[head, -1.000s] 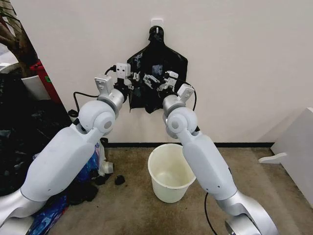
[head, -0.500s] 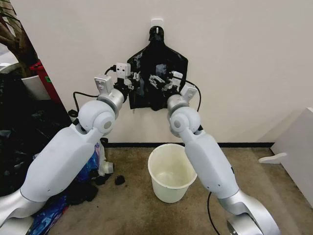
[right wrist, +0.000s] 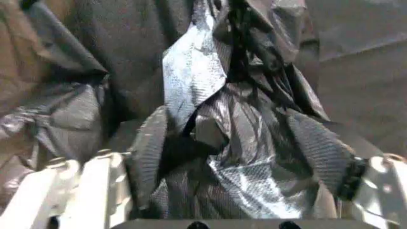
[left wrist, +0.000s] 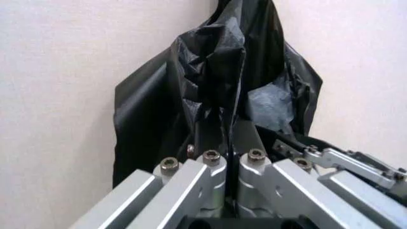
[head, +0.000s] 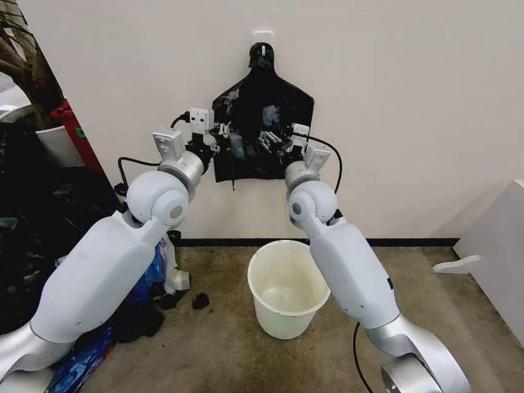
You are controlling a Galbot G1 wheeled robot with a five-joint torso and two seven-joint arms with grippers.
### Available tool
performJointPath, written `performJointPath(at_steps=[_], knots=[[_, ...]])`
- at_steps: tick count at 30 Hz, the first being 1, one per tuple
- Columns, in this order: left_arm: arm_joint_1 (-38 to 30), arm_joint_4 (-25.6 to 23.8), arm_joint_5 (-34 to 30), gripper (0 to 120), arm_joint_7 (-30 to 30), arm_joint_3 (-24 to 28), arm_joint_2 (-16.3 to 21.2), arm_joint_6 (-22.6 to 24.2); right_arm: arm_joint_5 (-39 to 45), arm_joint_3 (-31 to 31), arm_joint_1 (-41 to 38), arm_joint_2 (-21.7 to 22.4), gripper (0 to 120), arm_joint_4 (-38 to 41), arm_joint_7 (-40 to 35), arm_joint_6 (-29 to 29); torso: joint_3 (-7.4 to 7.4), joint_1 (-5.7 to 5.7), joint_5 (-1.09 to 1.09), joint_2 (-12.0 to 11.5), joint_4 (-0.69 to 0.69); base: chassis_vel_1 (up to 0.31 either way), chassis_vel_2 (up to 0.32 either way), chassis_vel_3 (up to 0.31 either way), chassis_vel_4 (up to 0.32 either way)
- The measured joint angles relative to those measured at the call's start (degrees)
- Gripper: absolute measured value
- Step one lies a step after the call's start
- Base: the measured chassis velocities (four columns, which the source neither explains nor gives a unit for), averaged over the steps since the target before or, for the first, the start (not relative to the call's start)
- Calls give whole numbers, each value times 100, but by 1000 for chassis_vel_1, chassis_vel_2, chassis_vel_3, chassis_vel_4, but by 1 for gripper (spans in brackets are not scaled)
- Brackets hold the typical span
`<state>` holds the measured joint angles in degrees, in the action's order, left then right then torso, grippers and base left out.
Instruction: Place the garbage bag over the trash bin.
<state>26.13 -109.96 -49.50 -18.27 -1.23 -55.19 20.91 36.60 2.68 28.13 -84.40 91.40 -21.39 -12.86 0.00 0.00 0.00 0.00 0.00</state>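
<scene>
Garbage bag [head: 264, 131], thin glossy black crinkly plastic, hangs on the white wall hook [head: 263, 38], above the small round cream-white plastic trash bin [head: 286, 288] on the floor. Since a second ago my right gripper [head: 274, 141] moved to the right and now has film bunched between half-spread fingers. My left gripper [head: 223, 137] is clamped on a fold near the bag's left side. Only the left hold looks ready for pulling off. Wall is tight behind; open room lies down towards the bin.
</scene>
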Motion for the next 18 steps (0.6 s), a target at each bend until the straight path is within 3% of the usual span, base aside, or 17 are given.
performJointPath(at_steps=[11,14,16,18], knots=[[-50,-6,4,0,-11,63,-28,0,-22,24,-56,-50,39,-88,-63,8,0,0,0,0,0,0,0,0,0],[-23,-32,7,0,-24,63,-29,0,-11,37,-45,-27,22,-87,-70,16,0,0,0,0,0,0,0,0,0],[-21,-36,7,0,-25,63,-28,0,-8,41,-45,-28,20,-91,-70,17,0,0,0,0,0,0,0,0,0],[-10,-52,7,0,-33,42,-17,5,18,59,-46,-30,10,-104,-76,21,0,0,0,0,0,0,0,0,0]])
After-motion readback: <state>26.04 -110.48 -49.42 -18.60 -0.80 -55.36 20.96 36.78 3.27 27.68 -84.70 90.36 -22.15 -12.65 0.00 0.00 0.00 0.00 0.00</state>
